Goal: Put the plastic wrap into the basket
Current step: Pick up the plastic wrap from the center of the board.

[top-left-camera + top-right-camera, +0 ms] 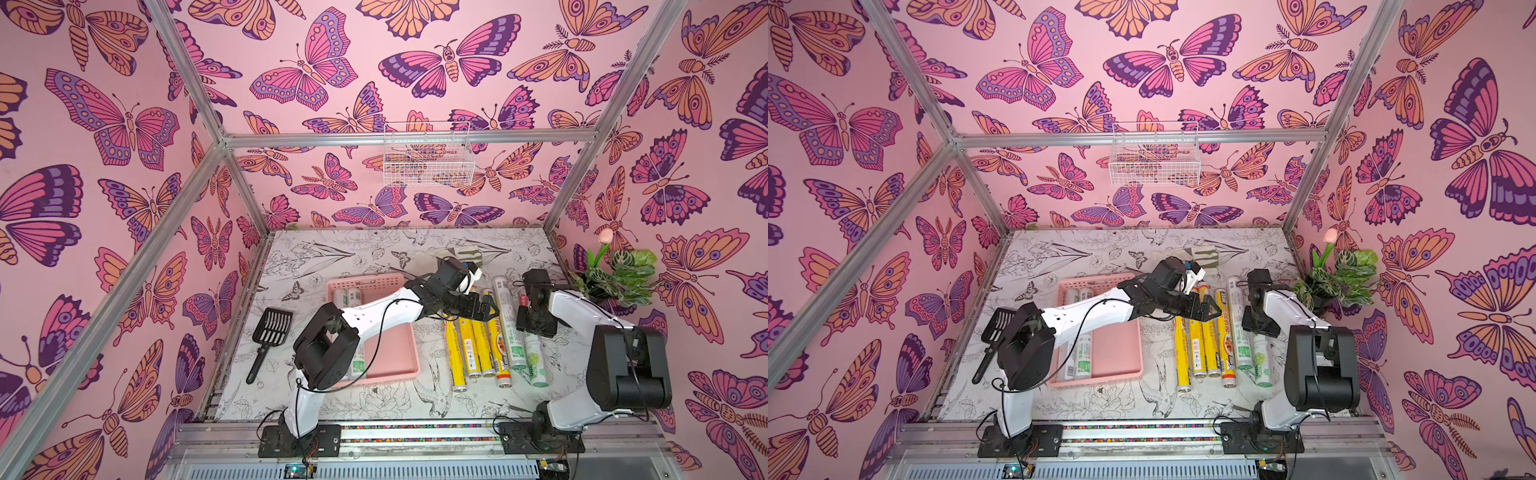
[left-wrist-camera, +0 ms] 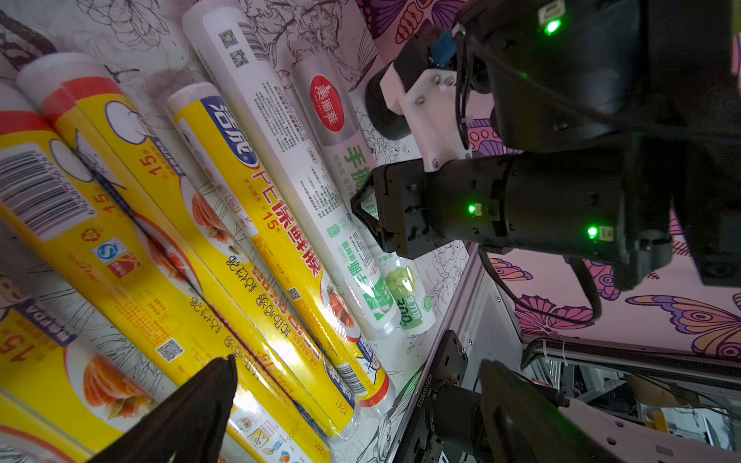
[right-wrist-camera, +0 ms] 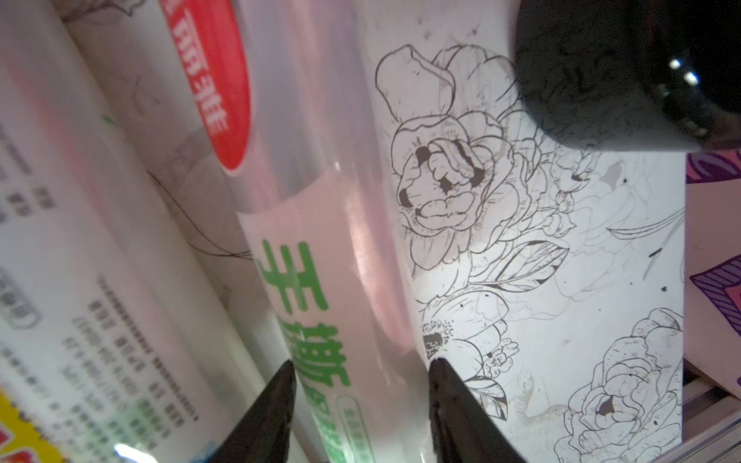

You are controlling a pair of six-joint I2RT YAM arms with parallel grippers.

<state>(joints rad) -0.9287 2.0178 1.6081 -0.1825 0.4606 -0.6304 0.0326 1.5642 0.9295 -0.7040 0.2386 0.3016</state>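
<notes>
Two rolls [image 1: 353, 297] lie in the basket [image 1: 399, 353], centre of a top view. Six more lie just right of it, parallel, ready to go in lengthwise. The right gripper [image 3: 361, 373] straddles a white roll [image 3: 320, 260], probably to grasp it; whether it pinches I cannot tell. The left gripper [image 2: 353, 401] hangs open and empty over the yellow rolls [image 2: 140, 260].

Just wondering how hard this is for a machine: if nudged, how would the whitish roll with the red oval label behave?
Likely it rolls sideways: the whitish roll is a round tube lying flat on the table. Its glossy film wrapper shines, so it may slip when gripped. It looks straight, so probably stiff rather than floppy.
</notes>
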